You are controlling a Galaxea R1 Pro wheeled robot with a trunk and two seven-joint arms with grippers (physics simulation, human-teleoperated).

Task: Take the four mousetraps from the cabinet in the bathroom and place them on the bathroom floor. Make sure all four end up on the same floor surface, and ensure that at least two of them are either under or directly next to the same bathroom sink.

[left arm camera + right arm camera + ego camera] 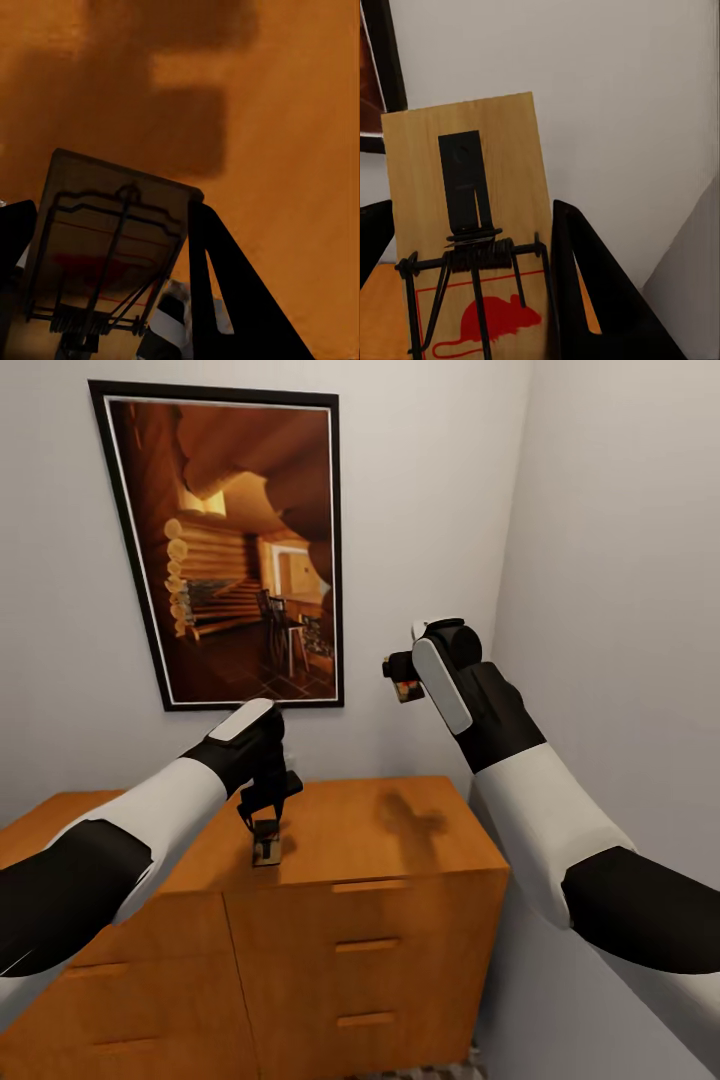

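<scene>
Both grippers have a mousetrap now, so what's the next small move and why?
Probably lift the left gripper straight up off the cabinet. Its mousetrap is gripped but low over the wooden top, while the right gripper holds its mousetrap high, beside the picture.

2 white-and-black arms, black wrists with white oval panels

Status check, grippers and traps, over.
Left gripper shut on mousetrap at the cabinet top. Right gripper holds second mousetrap aloft. Nothing obstructing.

No legible text; only a red mouse silhouette on mousetrap (pixel 472 247).
</scene>
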